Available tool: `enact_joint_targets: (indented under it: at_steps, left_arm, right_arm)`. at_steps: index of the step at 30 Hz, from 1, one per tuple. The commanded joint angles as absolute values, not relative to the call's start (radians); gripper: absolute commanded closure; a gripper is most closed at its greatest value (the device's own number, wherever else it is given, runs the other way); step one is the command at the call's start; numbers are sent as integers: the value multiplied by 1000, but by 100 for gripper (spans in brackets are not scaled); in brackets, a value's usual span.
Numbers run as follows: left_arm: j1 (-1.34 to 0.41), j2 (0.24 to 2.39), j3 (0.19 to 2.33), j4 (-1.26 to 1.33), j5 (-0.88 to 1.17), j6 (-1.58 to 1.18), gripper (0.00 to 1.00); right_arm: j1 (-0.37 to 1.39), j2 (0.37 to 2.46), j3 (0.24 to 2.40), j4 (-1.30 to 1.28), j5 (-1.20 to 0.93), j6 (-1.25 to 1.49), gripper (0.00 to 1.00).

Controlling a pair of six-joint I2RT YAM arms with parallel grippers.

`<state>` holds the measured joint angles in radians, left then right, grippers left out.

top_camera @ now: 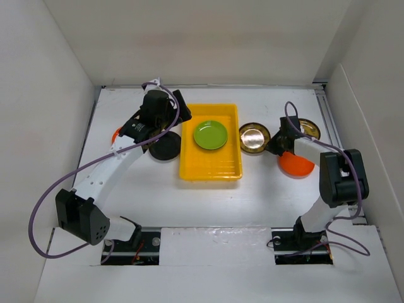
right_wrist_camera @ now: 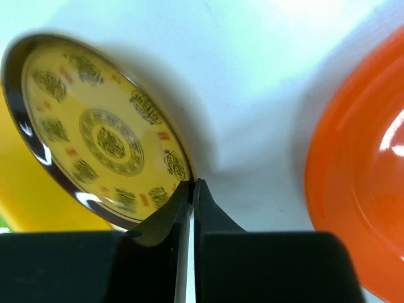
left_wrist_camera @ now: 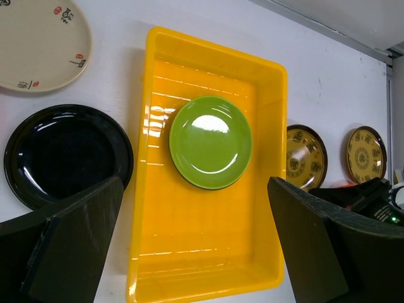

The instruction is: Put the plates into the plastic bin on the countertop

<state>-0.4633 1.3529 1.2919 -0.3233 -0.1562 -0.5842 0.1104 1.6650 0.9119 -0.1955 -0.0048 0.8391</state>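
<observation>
The yellow plastic bin (top_camera: 211,172) lies mid-countertop with a lime green plate (top_camera: 211,134) inside it. My left gripper (top_camera: 177,104) hovers over the bin's far left side, open and empty, its gripper (left_wrist_camera: 196,183) framing the bin (left_wrist_camera: 208,252) and the green plate (left_wrist_camera: 210,142). Right of the bin, my right gripper (top_camera: 276,144) is shut on the rim of a dark gold-patterned plate (top_camera: 254,137). In the right wrist view the gripper (right_wrist_camera: 192,184) pinches that plate (right_wrist_camera: 101,139) at its edge, and an orange plate (right_wrist_camera: 360,183) lies beside it.
A black plate (top_camera: 165,149) and an orange plate (top_camera: 115,136) lie left of the bin, with a beige plate (left_wrist_camera: 41,41) beyond. A second gold-patterned plate (top_camera: 310,128) and an orange plate (top_camera: 297,164) lie at the right. White walls enclose the countertop.
</observation>
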Motion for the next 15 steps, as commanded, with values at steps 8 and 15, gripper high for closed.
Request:
enact_joint_targets:
  at_steps: [8,15]
  left_arm:
    - [-463,1345,1284,-310,-193,-597,0]
    - [-411,1335,1184,-285,-241,-681,0]
  right_arm:
    - [78,1701,985,-218,-12,815,100]
    - [103,1557,1031,-238,121,896,100]
